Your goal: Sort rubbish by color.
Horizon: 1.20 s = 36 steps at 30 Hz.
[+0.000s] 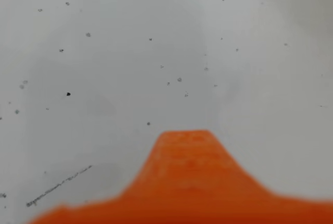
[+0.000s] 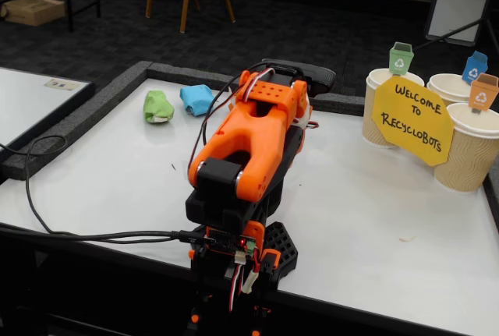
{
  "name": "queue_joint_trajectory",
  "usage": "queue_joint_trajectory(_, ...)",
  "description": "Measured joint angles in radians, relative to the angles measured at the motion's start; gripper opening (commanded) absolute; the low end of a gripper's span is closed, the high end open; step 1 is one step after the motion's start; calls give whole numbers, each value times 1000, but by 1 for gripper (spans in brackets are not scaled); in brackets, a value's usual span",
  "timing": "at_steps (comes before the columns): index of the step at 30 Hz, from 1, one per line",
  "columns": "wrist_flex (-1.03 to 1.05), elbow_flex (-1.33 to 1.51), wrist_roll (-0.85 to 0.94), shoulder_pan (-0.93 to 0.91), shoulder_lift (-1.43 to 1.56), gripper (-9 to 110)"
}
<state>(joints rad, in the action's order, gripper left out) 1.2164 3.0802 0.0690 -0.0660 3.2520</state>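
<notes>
Clearly readable on yellow sign: "WELCOME TO RECYCLOBOTS", fronting paper cups at table's right edge. Green wad and blue wad side by side near far left corner. Orange gripper over bare surface; clenched or released, cannot tell.
</notes>
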Motion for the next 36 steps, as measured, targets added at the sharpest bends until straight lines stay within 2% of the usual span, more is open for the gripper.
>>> queue_joint_trajectory(21, 0, 0, 0, 0, 0, 0)
queue_joint_trajectory(30, -2, 0, 0, 0, -3, 4)
queue_joint_trajectory(36, -66, -94, 0, 0, -166, 6)
